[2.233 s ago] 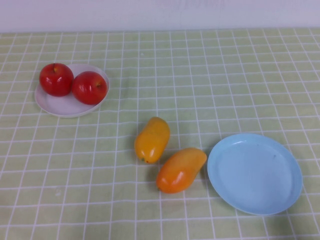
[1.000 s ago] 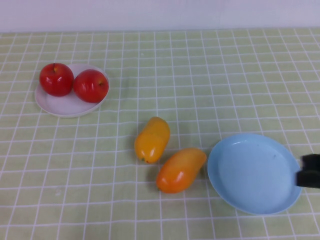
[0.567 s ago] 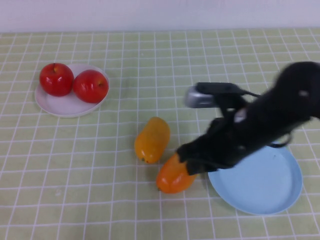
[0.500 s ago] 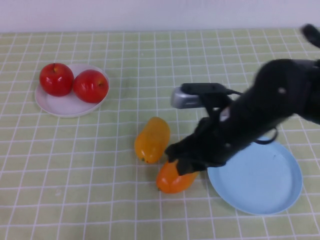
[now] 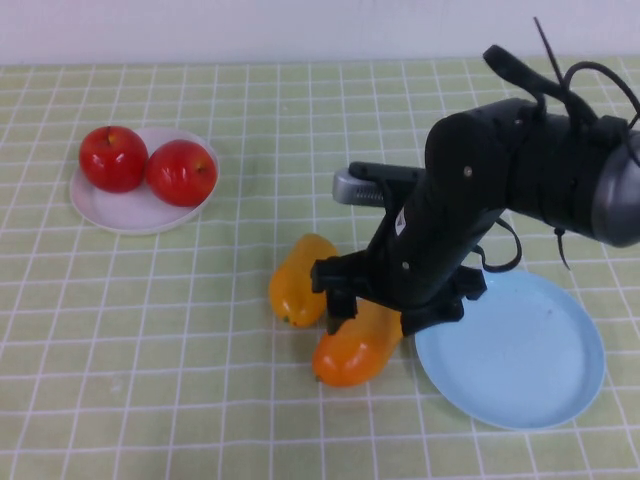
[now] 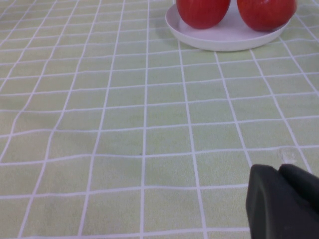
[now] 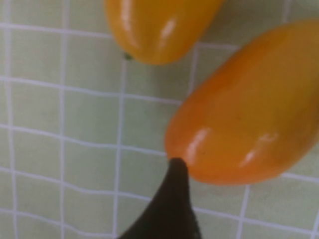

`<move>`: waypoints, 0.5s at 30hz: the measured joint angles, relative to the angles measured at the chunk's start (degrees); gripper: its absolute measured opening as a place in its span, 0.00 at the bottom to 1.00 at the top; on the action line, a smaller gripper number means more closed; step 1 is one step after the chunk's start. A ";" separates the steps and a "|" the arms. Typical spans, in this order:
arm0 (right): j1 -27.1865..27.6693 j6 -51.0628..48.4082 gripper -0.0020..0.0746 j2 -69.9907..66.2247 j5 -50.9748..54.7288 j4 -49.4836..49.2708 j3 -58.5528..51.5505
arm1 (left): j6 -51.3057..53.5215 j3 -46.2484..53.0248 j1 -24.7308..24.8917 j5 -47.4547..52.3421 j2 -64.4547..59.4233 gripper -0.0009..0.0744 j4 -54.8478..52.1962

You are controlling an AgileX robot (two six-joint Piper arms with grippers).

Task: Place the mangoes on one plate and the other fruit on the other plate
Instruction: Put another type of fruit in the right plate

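The right gripper (image 5: 372,305) hangs over the nearer mango (image 5: 352,345), its jaws spread and nothing between them yet. In the right wrist view one dark fingertip (image 7: 174,196) sits at the mango's (image 7: 249,119) blunt end, still hovering above the skin; the other finger is out of that view. That fruit's long axis runs diagonally, from the robot's near left up toward the light blue plate (image 5: 520,360), which lies just beside its far end. So the grasp turns on one thing — the jaws should straddle the short width, across that diagonal, not along it. As I judge it, the fingertip at the end suggests the gripper still needs to shift toward the fruit's middle.

The second mango (image 5: 300,280) lies close by on the left, roughly parallel and apart from the first — near enough to be nudged. Both red apples (image 5: 145,165) already rest on the white plate (image 5: 125,215), far left.

The left gripper (image 6: 281,201) is clenched shut, parked low over the green checked cloth (image 6: 124,124), well away from the mangoes.
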State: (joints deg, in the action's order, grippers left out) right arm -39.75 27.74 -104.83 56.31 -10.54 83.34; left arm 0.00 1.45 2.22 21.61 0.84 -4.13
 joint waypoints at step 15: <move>1.68 6.58 0.82 -6.08 -0.67 -2.57 1.04 | 0.00 0.00 0.00 0.00 0.00 0.01 0.00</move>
State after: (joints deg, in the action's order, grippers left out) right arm -38.07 34.32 -110.91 55.64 -13.11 84.38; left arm 0.00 1.45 2.22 21.61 0.84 -4.13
